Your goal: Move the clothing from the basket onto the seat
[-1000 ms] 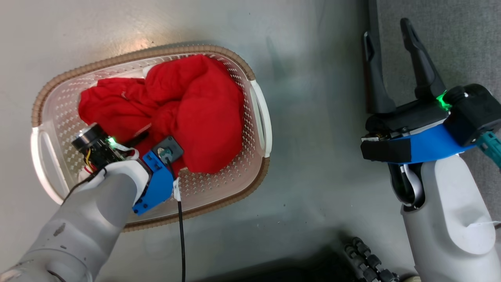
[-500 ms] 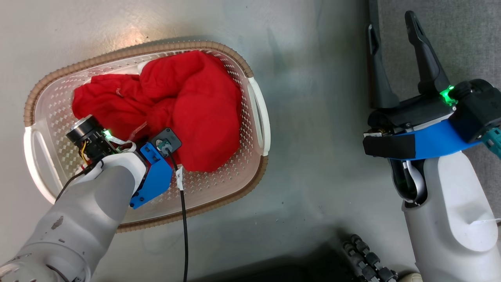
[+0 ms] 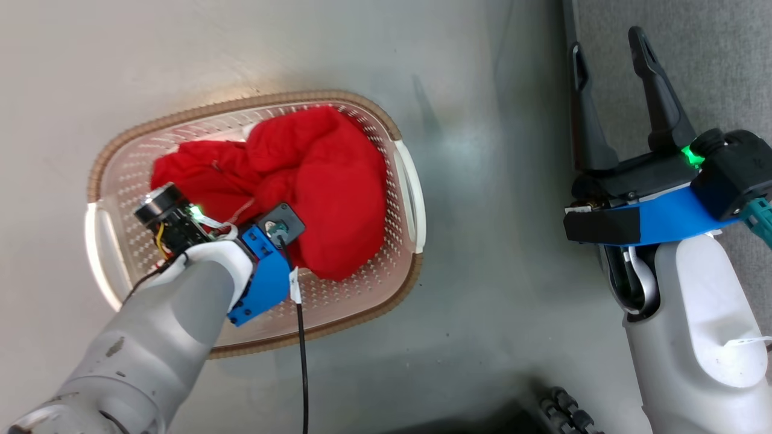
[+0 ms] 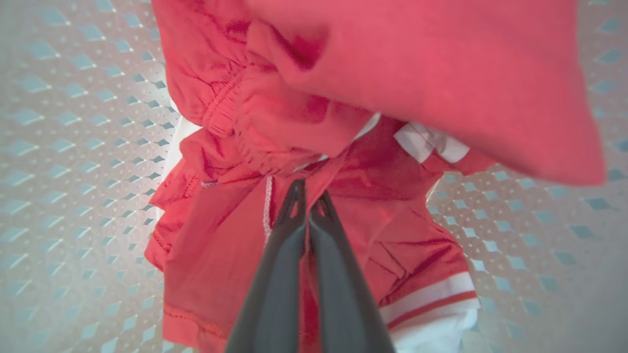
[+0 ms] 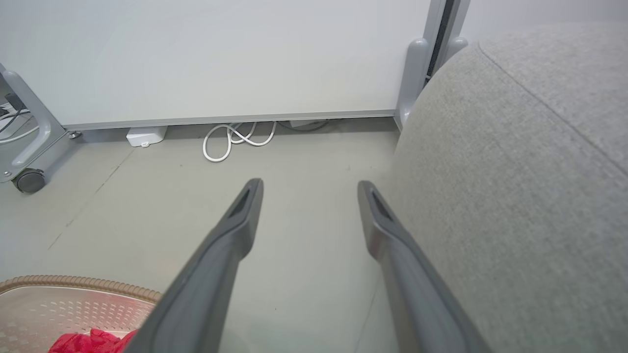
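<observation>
We are pinching the clothing (image 3: 319, 181) with our left gripper (image 4: 308, 200), its fingers pressed together on a fold of red fabric. The clothing is lying heaped inside the basket (image 3: 417, 199) on the floor. Our right gripper (image 3: 608, 42) is hovering spread wide by the near edge of the seat (image 3: 718, 54).

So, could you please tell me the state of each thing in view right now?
left gripper: shut on the clothing, inside the basket.
right gripper: open, holding nothing, beside the seat.
clothing: bunched together in the basket.
basket: upright on the floor, loaded.
seat: no clothing on the visible part.
</observation>
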Controlling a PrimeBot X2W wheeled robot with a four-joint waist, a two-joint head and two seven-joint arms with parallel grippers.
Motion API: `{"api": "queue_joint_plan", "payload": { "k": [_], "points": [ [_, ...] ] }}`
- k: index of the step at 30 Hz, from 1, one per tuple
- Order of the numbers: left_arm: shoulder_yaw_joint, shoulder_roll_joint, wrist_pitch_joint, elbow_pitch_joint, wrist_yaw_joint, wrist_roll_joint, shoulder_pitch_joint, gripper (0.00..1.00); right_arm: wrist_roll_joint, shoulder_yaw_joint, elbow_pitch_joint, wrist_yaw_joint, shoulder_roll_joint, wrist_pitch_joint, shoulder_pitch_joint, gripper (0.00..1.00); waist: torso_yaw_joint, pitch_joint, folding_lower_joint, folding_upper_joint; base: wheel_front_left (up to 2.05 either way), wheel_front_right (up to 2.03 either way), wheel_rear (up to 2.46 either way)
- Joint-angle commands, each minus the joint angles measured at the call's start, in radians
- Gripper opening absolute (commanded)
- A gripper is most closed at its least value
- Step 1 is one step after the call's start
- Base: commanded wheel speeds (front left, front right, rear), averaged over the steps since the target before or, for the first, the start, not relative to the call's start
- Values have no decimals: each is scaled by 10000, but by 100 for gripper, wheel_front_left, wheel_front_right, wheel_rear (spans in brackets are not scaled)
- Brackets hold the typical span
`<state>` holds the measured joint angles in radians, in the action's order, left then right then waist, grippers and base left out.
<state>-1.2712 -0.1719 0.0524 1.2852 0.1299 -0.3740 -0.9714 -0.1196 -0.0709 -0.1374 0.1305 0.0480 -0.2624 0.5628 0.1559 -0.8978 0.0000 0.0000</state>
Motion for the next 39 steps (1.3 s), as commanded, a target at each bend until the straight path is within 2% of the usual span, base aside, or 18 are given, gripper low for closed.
{"api": "queue_joint_plan", "payload": {
  "k": [1, 19, 27, 31, 39],
  "points": [
    [-1, 52, 64, -9, 6, -55, 16, 0, 46, 40, -14, 5, 42, -39, -132, 100, -150, 206, 0, 0, 0, 0, 0],
    [272, 747, 1743, -125, 6, -1146, 683, 0, 515, 392, -424, 5, 76, -39, -812, 100, -1176, 2299, 0, 0, 0, 0, 0],
    [665, 972, 2109, -566, 6, -1626, 978, 0, 584, 590, -585, 5, 149, -39, -1368, 100, -1581, 3361, 0, 0, 0, 0, 0],
    [1104, 961, 2142, -1212, -91, -1850, 1123, 0, 574, 660, -662, 5, 191, -39, -1650, 100, -1744, 3872, 0, 0, 0, 0, 0],
    [2318, 435, 2142, -3194, -479, -1714, 1714, 0, 604, 762, -777, 5, 184, -39, -2186, 100, -1954, 4771, 0, 0, 0, 0, 0]
  ]
}}
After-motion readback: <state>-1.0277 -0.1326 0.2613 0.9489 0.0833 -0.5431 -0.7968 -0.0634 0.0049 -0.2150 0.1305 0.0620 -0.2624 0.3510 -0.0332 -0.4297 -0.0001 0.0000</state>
